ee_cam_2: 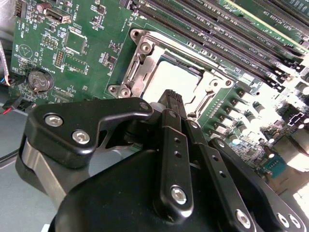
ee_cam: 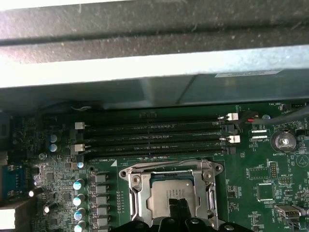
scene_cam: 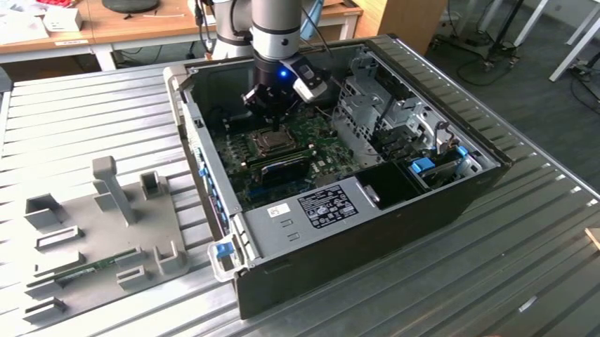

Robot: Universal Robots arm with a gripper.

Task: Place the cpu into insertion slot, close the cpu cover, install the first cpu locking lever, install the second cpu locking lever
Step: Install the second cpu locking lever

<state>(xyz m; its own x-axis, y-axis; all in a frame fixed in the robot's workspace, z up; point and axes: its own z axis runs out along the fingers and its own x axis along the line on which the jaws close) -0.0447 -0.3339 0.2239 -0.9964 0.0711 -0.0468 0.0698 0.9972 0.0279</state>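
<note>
Computer case (scene_cam: 375,210), black, lying open on its side on a ribbed metal tabletop (scene_cam: 94,105), with a green circuit board (scene_cam: 319,151) exposed inside. A robot arm reaches down into the case from the far side, and its gripper (scene_cam: 272,105) hangs just above the insertion slot (scene_cam: 272,142) near the middle of the board.

In the second wrist view the black fingers (ee_cam_2: 175,140) appear drawn close together, tips nearly meeting, with nothing visibly between them; their tip sits just over the near edge of the socket. The gripper (ee_cam_2: 171,99) seems to touch or almost touch the metal frame there, though contact cannot be confirmed.

The cpu (ee_cam_2: 169,79) already lies flat in the socket, its dull silver top showing through the window of the cpu cover (ee_cam_2: 140,60), which looks lowered over the chip. In the first wrist view the cpu (ee_cam: 169,191) and the cpu cover (ee_cam: 137,193) sit the same way, with long black memory slots (ee_cam: 154,135) just beyond them.

Judging by its look, the chip is light, rigid and fragile, best left untouched where it sits. The cover is thin, stiff sheet metal, slippery, and best pressed on its frame edges. Whether any locking lever is latched cannot be told.
</note>
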